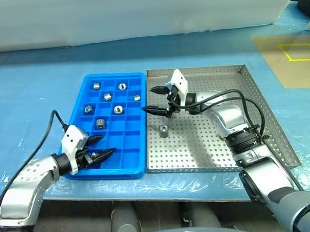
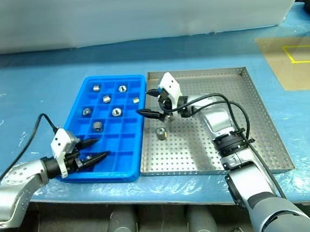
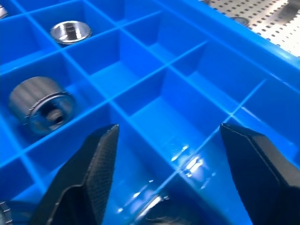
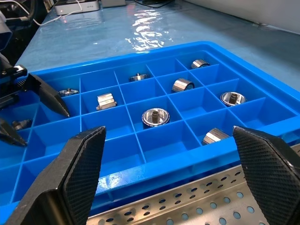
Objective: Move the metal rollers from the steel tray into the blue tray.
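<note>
From the head camera, we are seeing a glossy blue tray (image 1: pixel 122 170) with square cells lying beside the perforated steel tray (image 1: pixel 264 117) on a pale plastic-covered table (image 1: pixel 27 83). One shiny roller (image 1: pixel 164 130) is standing upright on the steel tray, near the blue tray's edge. Our left gripper (image 1: pixel 104 145) is hovering open over the blue tray's near corner; our right gripper (image 1: pixel 152 100) is gaping wide above the seam between the trays. In the left wrist view, a ribbed roller (image 3: pixel 40 103) is lying on its side in a cell. In the right wrist view, several rollers (image 4: pixel 155 116) are sitting in separate cells.
</note>
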Tool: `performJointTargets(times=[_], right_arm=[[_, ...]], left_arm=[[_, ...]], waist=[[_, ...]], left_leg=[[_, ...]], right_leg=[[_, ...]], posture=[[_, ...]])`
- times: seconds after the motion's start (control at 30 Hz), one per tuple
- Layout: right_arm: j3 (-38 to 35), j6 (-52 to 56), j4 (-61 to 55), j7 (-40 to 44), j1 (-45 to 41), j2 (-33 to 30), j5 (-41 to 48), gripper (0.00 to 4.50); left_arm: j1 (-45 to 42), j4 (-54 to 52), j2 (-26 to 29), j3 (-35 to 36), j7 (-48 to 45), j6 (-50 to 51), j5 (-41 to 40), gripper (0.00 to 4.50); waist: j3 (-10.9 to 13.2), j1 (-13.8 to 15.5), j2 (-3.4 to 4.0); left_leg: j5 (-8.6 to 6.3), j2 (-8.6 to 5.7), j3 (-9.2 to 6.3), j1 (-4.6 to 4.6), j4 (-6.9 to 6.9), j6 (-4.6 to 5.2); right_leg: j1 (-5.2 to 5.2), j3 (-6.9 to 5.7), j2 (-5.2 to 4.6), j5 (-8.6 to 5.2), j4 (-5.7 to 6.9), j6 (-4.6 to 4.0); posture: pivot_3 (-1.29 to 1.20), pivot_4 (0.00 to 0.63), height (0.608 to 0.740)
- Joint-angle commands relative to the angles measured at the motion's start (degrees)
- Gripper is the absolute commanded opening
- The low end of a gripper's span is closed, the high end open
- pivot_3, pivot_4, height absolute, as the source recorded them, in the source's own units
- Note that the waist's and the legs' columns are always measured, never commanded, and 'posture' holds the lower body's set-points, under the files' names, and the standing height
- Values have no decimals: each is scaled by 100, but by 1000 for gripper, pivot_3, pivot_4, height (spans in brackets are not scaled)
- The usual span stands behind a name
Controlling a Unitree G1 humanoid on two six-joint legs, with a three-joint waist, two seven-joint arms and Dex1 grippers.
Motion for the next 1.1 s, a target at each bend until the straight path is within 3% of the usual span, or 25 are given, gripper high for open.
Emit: performJointTargets(times=[0.03,0.2,0.43,0.63,0.83,1.0,1.1], right_arm=[[-146,-62,-208,-24,-24,27,56,4438],[-166,-102,-193,-98,-11,82,60,4438],[-399,-36,-372,-241,52,15,140,4438],[-831,2,-601,-523,216,-369,104,4438],[-1367,451,-1607,-834,1092,-1027,217,4438],[-1472,811,-2361,-1308,1684,-959,248,4438],[-1458,1027,-2709,-1503,1854,-819,366,4438]], left_arm=[[-258,-3,96,210,-5,24,-134,3506],[-941,-290,-25,398,105,418,-717,3506],[-2154,-104,-146,129,101,717,-1054,3506],[-3037,895,-398,-762,-498,309,-506,3506],[-3948,2247,-900,-1329,-1122,-421,-17,3506],[-4422,2809,-1170,-1431,-1621,-766,118,3506],[-4434,2677,-933,-1465,-2216,-450,-53,3506]], waist=[[0,1,0],[0,8,-1],[-1,-18,-2],[-1,-80,-3],[-3,-211,-6],[-4,-484,-7],[-4,-656,-7]], left_leg=[[2,0,0,0,0,-3],[7,-1,0,-4,1,-12],[12,-3,0,-3,8,-19],[14,-12,2,-3,14,-22],[12,-12,2,-7,23,-18],[11,-14,4,-2,26,-16],[11,-13,14,6,25,-15]], right_leg=[[-1,0,1,0,0,0],[-1,-1,0,0,1,-1],[-1,2,0,1,12,-1],[-1,12,2,1,17,-1],[3,34,6,2,16,1],[4,37,10,3,15,2],[3,37,12,4,18,3]], posture=[[83,150,740],[66,150,740],[-8,150,740],[-154,150,740],[-307,150,740],[-363,150,740],[-361,150,740]])
